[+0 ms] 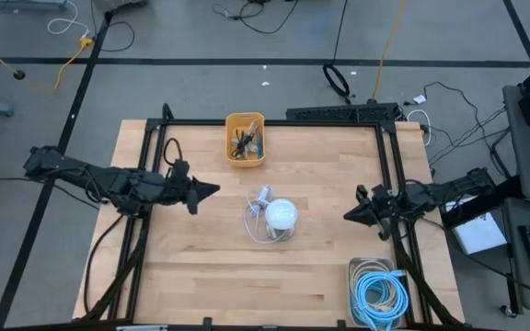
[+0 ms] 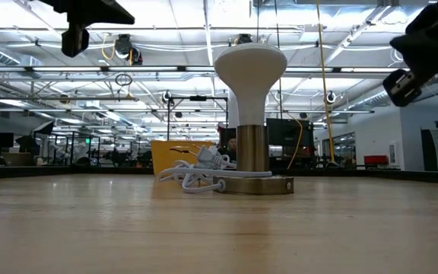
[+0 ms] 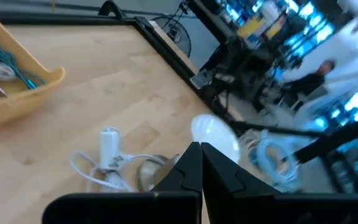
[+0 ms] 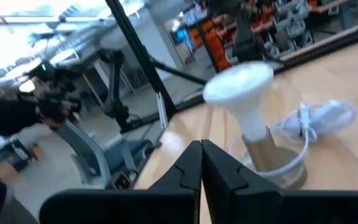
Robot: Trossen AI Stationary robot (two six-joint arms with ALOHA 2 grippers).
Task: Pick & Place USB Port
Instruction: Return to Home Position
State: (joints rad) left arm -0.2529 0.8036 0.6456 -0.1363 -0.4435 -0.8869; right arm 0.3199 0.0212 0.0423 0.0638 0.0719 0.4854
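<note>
The white USB charger (image 1: 264, 195) lay on the wooden table (image 1: 191, 271) near its middle, on the far side of a lamp (image 1: 281, 215) with a white dome and a metal base. Its white cord (image 1: 258, 228) ran in loose loops against and partly around that base. In the low view the cord (image 2: 195, 177) was piled against the lamp (image 2: 251, 114) on the left, with the charger's block resting on top of the pile. The left wrist view showed the charger (image 3: 109, 142) lying flat, with the cord trailing from it towards the lamp. Beyond the lamp, at the far edge of the table, stood the yellow bin (image 1: 230, 138), holding a tangle of dark and teal cables (image 1: 247, 141). The low view showed the same bin (image 2: 175, 156) behind the lamp. At the near right corner sat the gray bin (image 1: 351, 276) with a coiled light blue cable (image 1: 380, 294) inside it, well apart from the lamp. The left gripper (image 1: 216, 188) hung over the table to the left of the lamp, pointing towards it. Its fingers were pressed together on nothing, as the left wrist view (image 3: 201, 149) showed. The right gripper (image 1: 347, 216) hung to the right of the lamp and pointed back at it. Its fingers were likewise closed and empty in the right wrist view (image 4: 201, 148). Neither gripper touched the charger, the lamp or either bin.
</note>
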